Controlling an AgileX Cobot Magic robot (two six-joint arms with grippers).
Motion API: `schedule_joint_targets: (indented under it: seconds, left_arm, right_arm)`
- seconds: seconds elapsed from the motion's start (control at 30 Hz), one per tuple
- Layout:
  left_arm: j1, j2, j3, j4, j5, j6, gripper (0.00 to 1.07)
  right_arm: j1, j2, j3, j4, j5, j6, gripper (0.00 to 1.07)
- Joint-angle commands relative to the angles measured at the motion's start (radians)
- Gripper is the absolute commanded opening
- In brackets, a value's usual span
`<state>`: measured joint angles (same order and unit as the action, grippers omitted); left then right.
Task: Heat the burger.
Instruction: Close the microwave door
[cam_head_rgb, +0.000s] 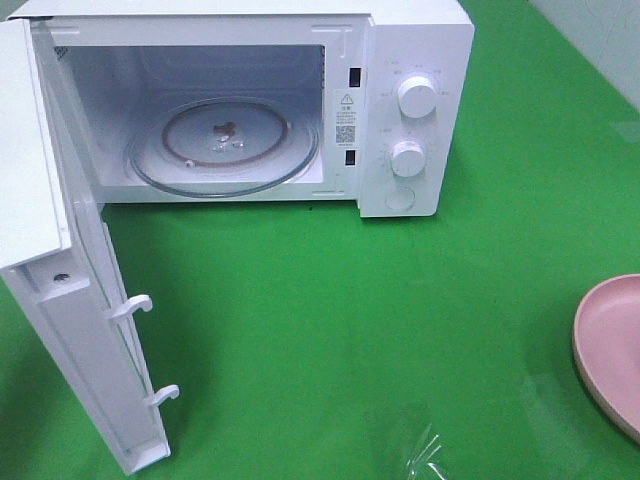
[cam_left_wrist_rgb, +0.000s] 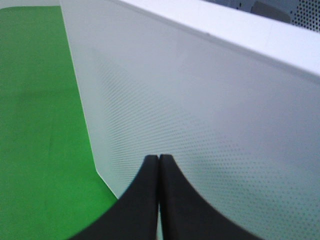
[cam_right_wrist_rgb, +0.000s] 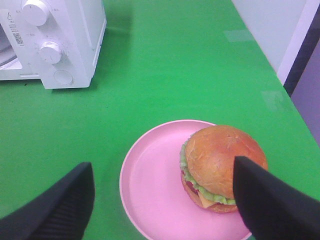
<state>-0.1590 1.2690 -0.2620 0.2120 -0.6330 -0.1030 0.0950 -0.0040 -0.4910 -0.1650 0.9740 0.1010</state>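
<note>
Green cloth (cam_head_rgb: 330, 300) covers the table; the white microwave (cam_head_rgb: 400, 60) stands with its door (cam_head_rgb: 60, 300) swung wide and the glass turntable (cam_head_rgb: 222, 145) bare; the burger (cam_right_wrist_rgb: 222, 167) sits on the pink plate (cam_right_wrist_rgb: 150, 190); the right gripper (cam_right_wrist_rgb: 162, 200) hangs above it, jaws spread; the left gripper (cam_left_wrist_rgb: 159, 200), jaws pressed together, faces the door.

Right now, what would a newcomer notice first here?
The white microwave at the back of the green table, door swung wide, glass turntable bare. Off to the right, the burger sits on a pink plate below the open right gripper.
</note>
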Motion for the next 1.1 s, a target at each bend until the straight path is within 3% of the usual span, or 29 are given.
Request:
schedule_joint_targets:
  seconds: [0.03, 0.43, 0.5, 1.1]
  left_arm:
    - [-0.035, 0.081, -0.005, 0.003, -0.112, -0.013, 0.0]
    - [-0.16, 0.249, -0.12, -0.002, -0.15, -0.011, 0.0]
    - [-0.188, 0.298, -0.177, -0.023, -0.151, -0.009, 0.0]
    - [-0.29, 0.467, -0.423, -0.1, -0.141, -0.01, 0.0]
  right_arm:
    - [-0.003, -0.027, 0.001, 0.002, -0.013, -0.013, 0.76]
    - [-0.003, -0.027, 0.001, 0.002, -0.013, -0.013, 0.76]
    - [-0.003, -0.027, 0.001, 0.002, -0.013, -0.013, 0.76]
    - [-0.003, -0.027, 0.001, 0.002, -0.013, -0.013, 0.76]
